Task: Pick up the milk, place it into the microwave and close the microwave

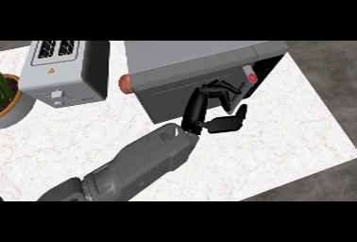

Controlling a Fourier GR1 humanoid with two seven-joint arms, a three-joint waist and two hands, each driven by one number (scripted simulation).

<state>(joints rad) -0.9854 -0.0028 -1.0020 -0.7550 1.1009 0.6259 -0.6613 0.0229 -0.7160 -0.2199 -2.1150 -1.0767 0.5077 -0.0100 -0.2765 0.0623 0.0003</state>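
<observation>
The milk (250,75) shows only as a small white and red piece at the microwave's (202,56) open front, just above and to the right of the hand's (217,101) fingertips. Whether the fingers (226,90) touch it cannot be told; most of the carton is hidden behind the microwave's body and the hand. The hand itself is black, its fingers curled and reaching up into the dark opening, while the thumb (239,115) sticks out below them, pointing up and right, apart from the milk. Nothing is plainly gripped between fingers and thumb.

Which arm this is cannot be read for certain; the grey forearm (140,165) comes in from the lower left and crosses toward the middle.

Left of the hand, at the microwave's near corner, a reddish-brown round end (125,83) pokes out. Farther left stands a grey toaster (63,71), and beyond it a potted plant (10,101) at the edge. All rest on a white marble counter (279,142).
</observation>
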